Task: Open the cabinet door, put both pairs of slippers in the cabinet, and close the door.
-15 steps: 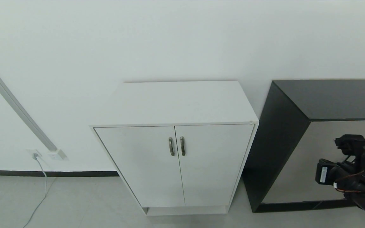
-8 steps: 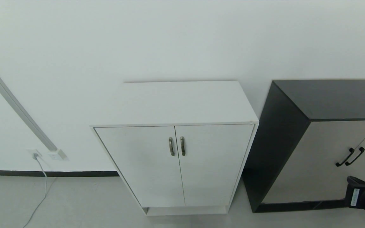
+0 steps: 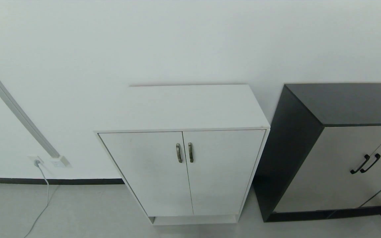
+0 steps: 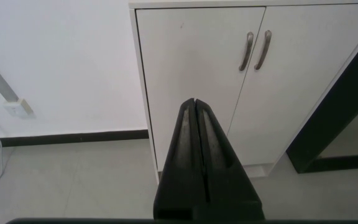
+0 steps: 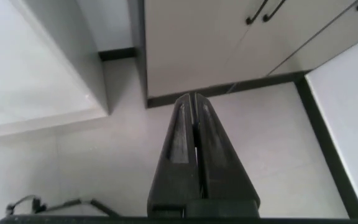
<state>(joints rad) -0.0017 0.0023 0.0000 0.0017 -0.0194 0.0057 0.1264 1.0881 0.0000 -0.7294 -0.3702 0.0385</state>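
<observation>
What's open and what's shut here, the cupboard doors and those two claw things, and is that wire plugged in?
white cabinet: both doors shut.
dark cabinet: doors look shut.
left gripper: shut, holding nothing.
right gripper: shut, holding nothing.
grey cable: plugged into the wall socket.

The white cabinet point(image 3: 190, 105) looks smooth, matt laminate; its handles point(image 3: 178, 153) are brushed metal. The dark cabinet point(image 3: 293, 148) has matt black sides. The grey floor point(image 3: 84, 215) is smooth, possibly polished concrete.
</observation>
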